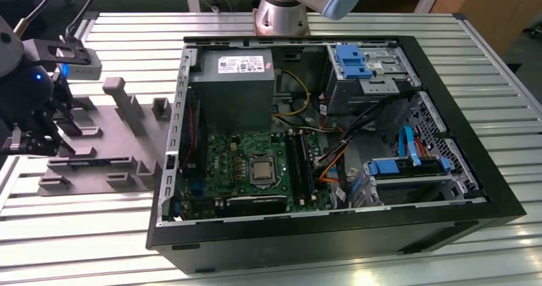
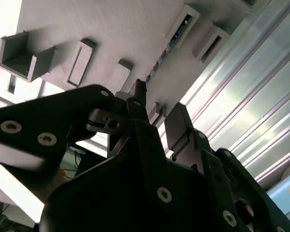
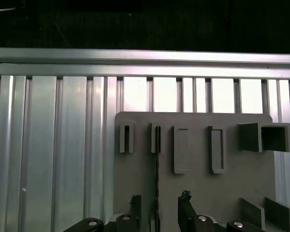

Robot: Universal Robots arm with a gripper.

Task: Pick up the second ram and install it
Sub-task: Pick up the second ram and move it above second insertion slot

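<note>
We see the tray point(image 1: 93, 186) on the slatted table point(image 1: 85, 235), at the exterior view's left of the open computer case point(image 1: 339, 238). The ram stick point(image 3: 157, 159) stands on edge in the tray, between the spread fingers of the gripper point(image 3: 159, 198) above it.

You see a grey fixture tray point(image 1: 89, 179), a dark second ram point(image 3: 157, 164), a silver ribbed table point(image 1: 127, 32), a black case point(image 1: 339, 235), a green motherboard point(image 1: 222, 148).

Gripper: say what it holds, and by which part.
Nothing held. The gripper is open; the second ram stands edgewise in the grey tray, in line between its fingers, untouched.
</note>
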